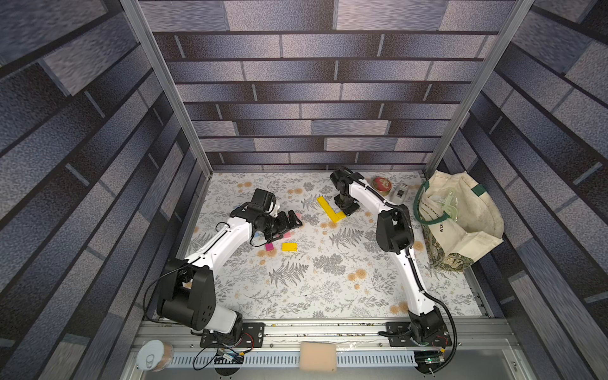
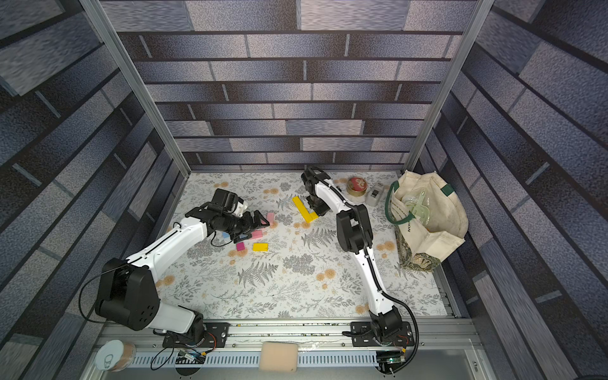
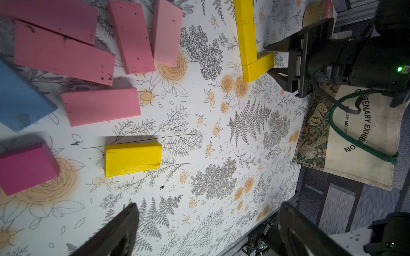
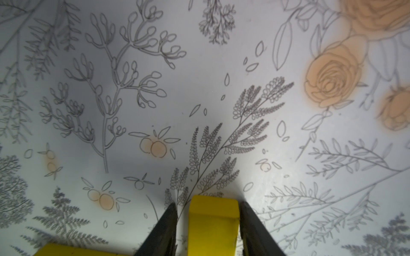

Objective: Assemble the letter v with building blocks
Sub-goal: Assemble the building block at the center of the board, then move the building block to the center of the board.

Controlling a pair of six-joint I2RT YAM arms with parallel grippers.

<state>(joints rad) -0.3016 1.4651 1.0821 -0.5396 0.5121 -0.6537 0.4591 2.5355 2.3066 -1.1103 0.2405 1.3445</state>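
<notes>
While your right gripper [image 4: 207,205] pointed down at the far middle of the table, its black fingers [image 4: 168,223] straddled a short yellow block [image 4: 213,230]. One finger sat close against it and a sliver of gap showed at the other, so the pincer looked released rather than clenched. That block lay crosswise at the near end of a straight yellow row [image 1: 327,206], the two meeting in a corner.

Your left gripper [image 3: 209,207] hung spread wide, holding nothing, over the loose pile: flat light pink bricks [image 3: 64,55], some touching, a light blue brick [image 3: 20,99], a magenta cube [image 3: 26,168] and a loose yellow brick [image 3: 132,159] just beside the cube. All had sharp edges and dull, speckled faces.

You worked on a smooth white cover [image 1: 329,279] printed with grey ferns and peach roses. Walls [image 1: 312,98] papered in a blue-grey brick pattern and aluminium posts [image 1: 167,85] boxed it in. A canvas tote bag [image 1: 460,217] slumped at the right edge, with a round red-and-gold tin [image 1: 381,183] and a small white-grey box [image 1: 401,190] nearby.
</notes>
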